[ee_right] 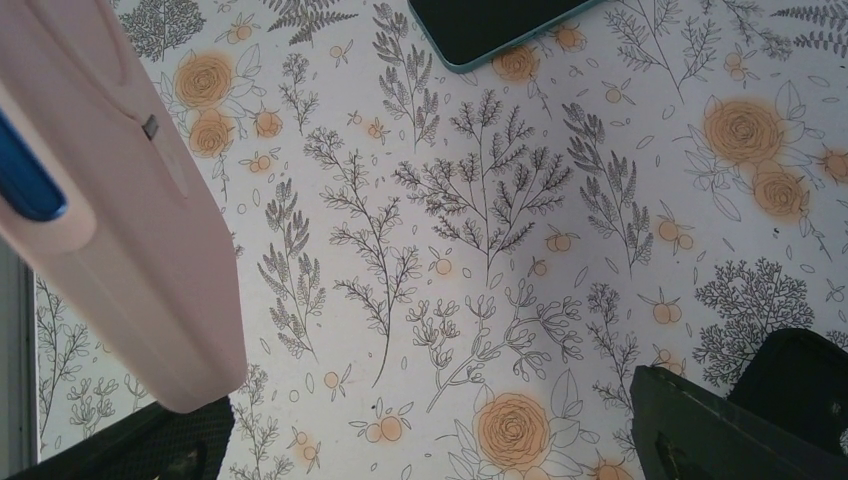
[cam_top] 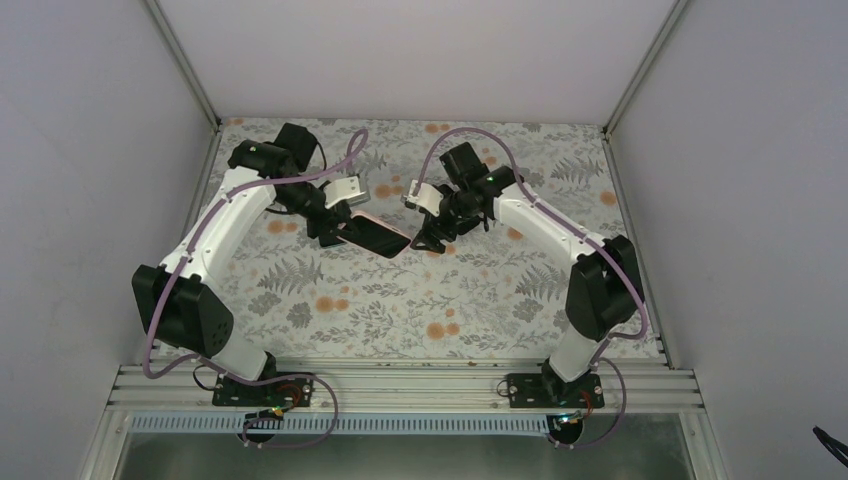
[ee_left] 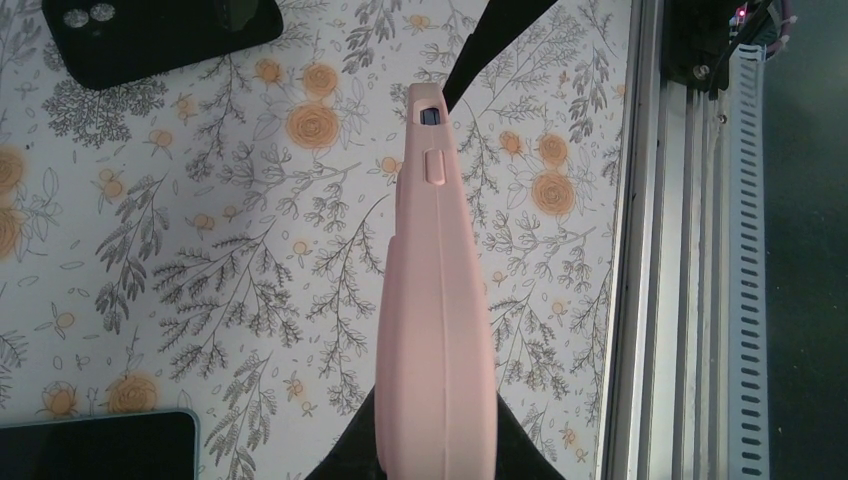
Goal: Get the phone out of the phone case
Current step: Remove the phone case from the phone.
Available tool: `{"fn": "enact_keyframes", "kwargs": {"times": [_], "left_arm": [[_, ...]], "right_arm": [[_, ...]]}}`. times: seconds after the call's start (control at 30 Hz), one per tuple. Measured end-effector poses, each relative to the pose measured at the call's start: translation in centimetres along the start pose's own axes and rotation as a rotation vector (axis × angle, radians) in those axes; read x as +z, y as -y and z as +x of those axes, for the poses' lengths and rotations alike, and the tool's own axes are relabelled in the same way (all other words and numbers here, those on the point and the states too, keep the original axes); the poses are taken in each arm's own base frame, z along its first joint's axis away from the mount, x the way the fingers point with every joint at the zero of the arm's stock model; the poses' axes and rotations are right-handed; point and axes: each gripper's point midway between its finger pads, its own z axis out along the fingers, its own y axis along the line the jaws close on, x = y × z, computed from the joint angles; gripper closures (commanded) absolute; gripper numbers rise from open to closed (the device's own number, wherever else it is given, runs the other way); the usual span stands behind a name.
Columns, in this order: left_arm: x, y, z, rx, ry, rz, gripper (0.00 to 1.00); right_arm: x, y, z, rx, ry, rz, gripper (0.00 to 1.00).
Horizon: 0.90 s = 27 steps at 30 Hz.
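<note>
Over a floral-print tabletop [cam_top: 330, 320] boxed in by white walls, grips the pink phone case [ee_left: 438, 320] with the left claw [cam_top: 332, 228], clenched on one end and holding it edge-up, apparently clear of the surface near mid-table. Poses the right claw [ee_right: 420, 420] released and spread wide, just beside the case's far end; cannot tell whether it touches the case.

Shows the phone [ee_right: 25, 180] not yet out: blue edge seated inside the pink rim in the right wrist view, dark screen framed in pink from above. Counts as done, by the look of it, only the pick-up. Leaves the real work: closing the right claw on the free end, peeling a corner of the likely pliable rim back, then pushing or sliding the handset free while the left claw steadies the shell.

Also takes in two bystanders flat on the tabletop: a black phone [ee_left: 160, 35] lying lens-side up and a teal-edged phone [ee_right: 490, 25] lying screen up, both apart from the held case.
</note>
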Motion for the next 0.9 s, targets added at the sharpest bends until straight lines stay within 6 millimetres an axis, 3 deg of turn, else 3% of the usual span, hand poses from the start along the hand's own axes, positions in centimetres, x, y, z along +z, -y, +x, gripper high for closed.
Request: {"fn": "enact_keyframes", "kwargs": {"times": [0.47, 0.9], "left_arm": [[-0.1, -0.3, -0.4, 0.014, 0.019, -0.008, 0.98], [1.3, -0.4, -0.2, 0.048, -0.026, -0.033, 0.98]], "right_arm": [[-0.2, 0.8, -0.1, 0.023, 0.003, -0.005, 0.04], [1.5, 2.0, 1.2, 0.089, -0.090, -0.053, 0.05]]}}
